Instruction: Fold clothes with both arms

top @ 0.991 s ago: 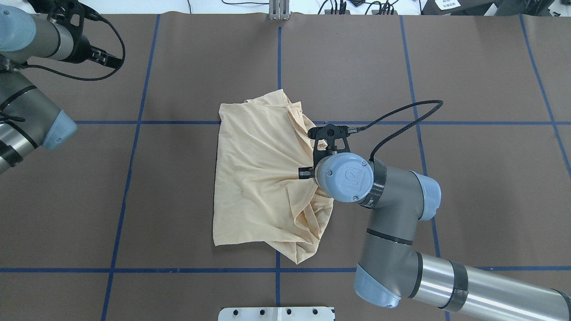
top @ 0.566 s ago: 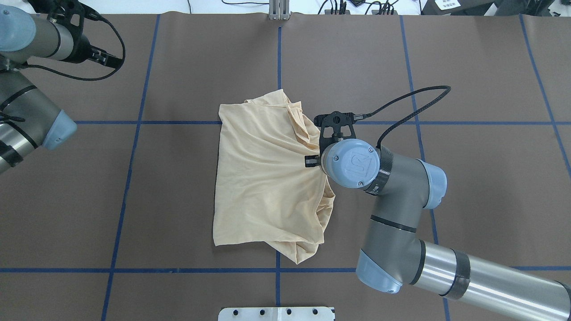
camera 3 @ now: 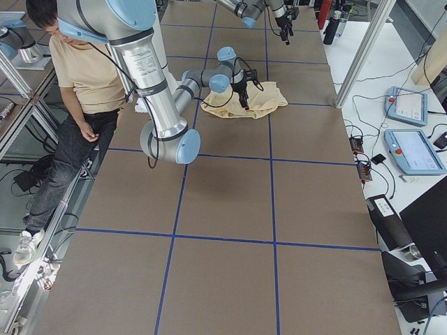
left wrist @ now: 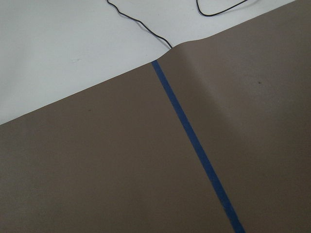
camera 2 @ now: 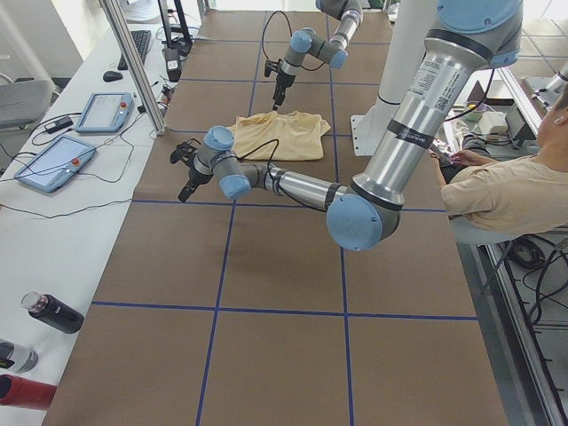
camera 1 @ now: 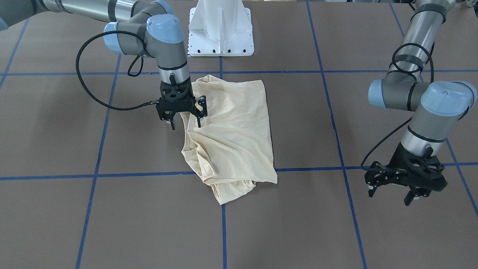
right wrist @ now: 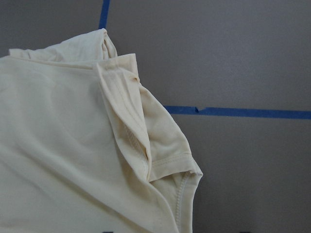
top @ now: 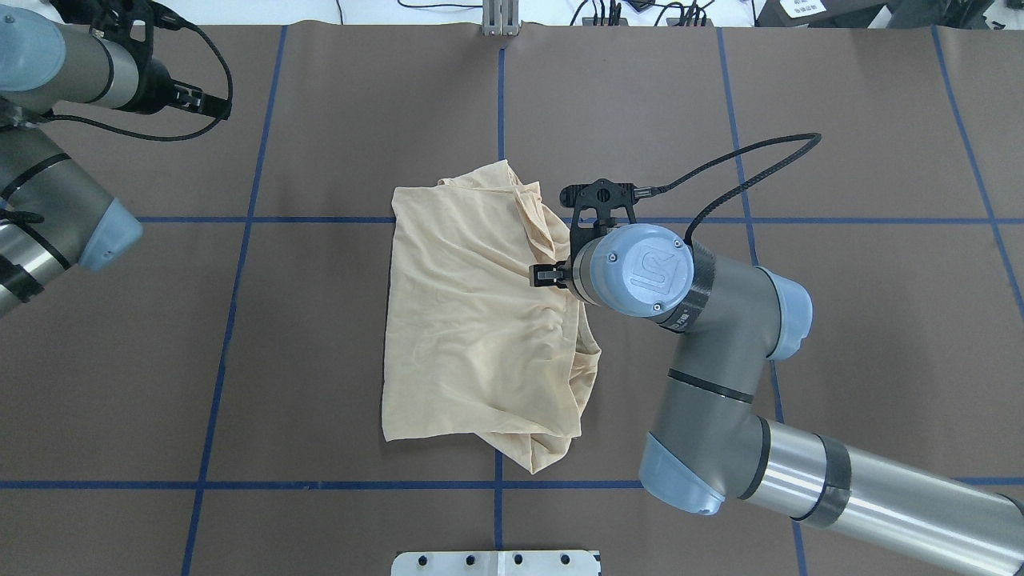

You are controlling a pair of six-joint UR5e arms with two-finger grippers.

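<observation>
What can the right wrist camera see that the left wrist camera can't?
Only the right wrist view shows the crumpled pale cream-yellow cloth shirt, with a stitched hem folded over. Only the left wrist view shows the flat white surface past the edge of the brown table mat, and a thin black cable lying on it. Both views show that brown mat with a strip of blue tape across it.
</observation>
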